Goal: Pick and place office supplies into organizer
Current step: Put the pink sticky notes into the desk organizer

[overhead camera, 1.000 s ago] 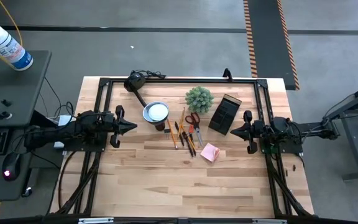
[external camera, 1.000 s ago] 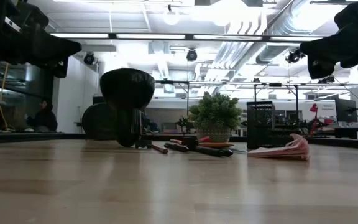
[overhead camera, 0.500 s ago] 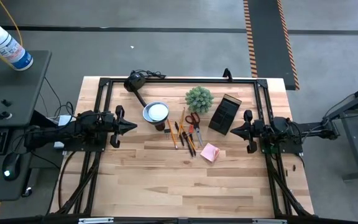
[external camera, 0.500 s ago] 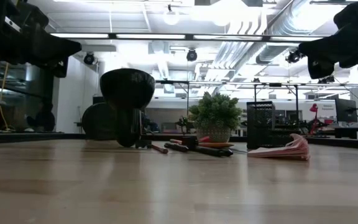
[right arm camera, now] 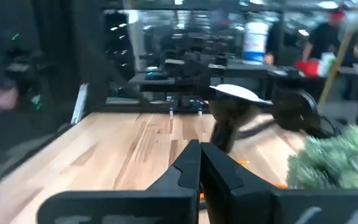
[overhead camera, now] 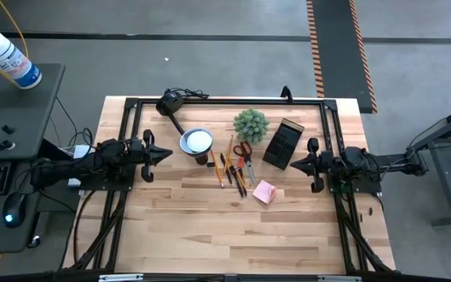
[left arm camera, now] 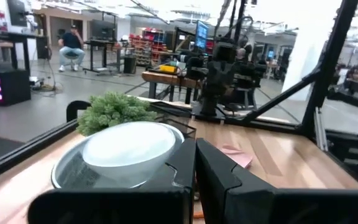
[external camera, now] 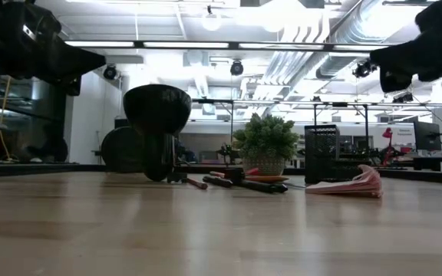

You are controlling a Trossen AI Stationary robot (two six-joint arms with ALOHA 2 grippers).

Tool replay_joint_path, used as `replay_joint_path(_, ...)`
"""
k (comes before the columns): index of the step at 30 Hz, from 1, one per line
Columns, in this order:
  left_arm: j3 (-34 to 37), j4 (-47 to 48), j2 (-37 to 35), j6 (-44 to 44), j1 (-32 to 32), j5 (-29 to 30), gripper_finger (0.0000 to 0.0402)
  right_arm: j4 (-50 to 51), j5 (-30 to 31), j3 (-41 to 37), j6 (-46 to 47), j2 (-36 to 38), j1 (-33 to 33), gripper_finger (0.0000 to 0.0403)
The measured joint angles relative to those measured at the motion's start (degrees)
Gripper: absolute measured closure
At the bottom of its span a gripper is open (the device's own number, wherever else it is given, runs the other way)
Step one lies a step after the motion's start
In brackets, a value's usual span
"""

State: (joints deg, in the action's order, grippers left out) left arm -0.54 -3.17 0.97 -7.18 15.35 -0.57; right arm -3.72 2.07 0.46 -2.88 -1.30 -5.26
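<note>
Organizer nearest right gripper [overhead camera: 294, 164], clenched empty. Pencils [overhead camera: 227, 168] lie lengthwise across reach. Left gripper [overhead camera: 165, 155] clenched, farther off.

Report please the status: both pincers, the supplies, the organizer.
Left pincer shut, empty, beside the lamp. Right pincer shut, empty, near organizer. Scissors, pencils, sticky pad on table, none placed. Plant borders the supplies.

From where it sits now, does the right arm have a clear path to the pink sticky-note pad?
Probably yes. The right pincer hangs shut above the table's right side, and the pink sticky-note pad lies on bare wood beside it. The organizer stands farther back, off that path.
</note>
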Motion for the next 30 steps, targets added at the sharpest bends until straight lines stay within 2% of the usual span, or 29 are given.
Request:
replay_joint_path(2, 0.0, 0.01, 0.0, -2.43, 0.0, 0.18, 0.0401, -0.23, -3.87, 0.01, -2.82, -1.86, -0.07, 0.0402)
replay_joint_path(7, 0.0, 0.01, 0.0, -6.33, 0.0, 0.18, 0.0401, -2.69, -4.2, 0.99, -4.75, -9.06, -0.04, 0.0402)
replay_joint_path(15, 0.01, 0.06, 0.0, -7.32, 0.01, 0.18, 0.0401, -21.94, -4.54, 1.23, -6.58, -22.65, -0.04, 0.0402)
replay_joint_path(17, 0.0, 0.08, 0.0, -5.43, 0.0, 0.29, 0.0401, -23.69, -3.68, 2.42, -5.48, -24.73, -0.04, 0.0402)
replay_joint_path(21, 0.0, -0.27, 0.0, -2.5, 0.0, 1.71, 0.0401, -19.11, -2.07, 8.12, -5.81, -28.14, -0.02, 0.0402)
replay_joint_path(26, -0.99, -2.58, 0.02, -3.55, 0.02, 1.73, 0.0401, -6.08, -2.22, 19.43, -10.67, -32.95, -0.02, 0.0402)
replay_joint_path(30, -6.28, 3.47, 0.92, -2.02, 0.0, 3.95, 0.0401, 6.28, -3.04, 28.68, -14.02, -37.16, -0.15, 0.0402)
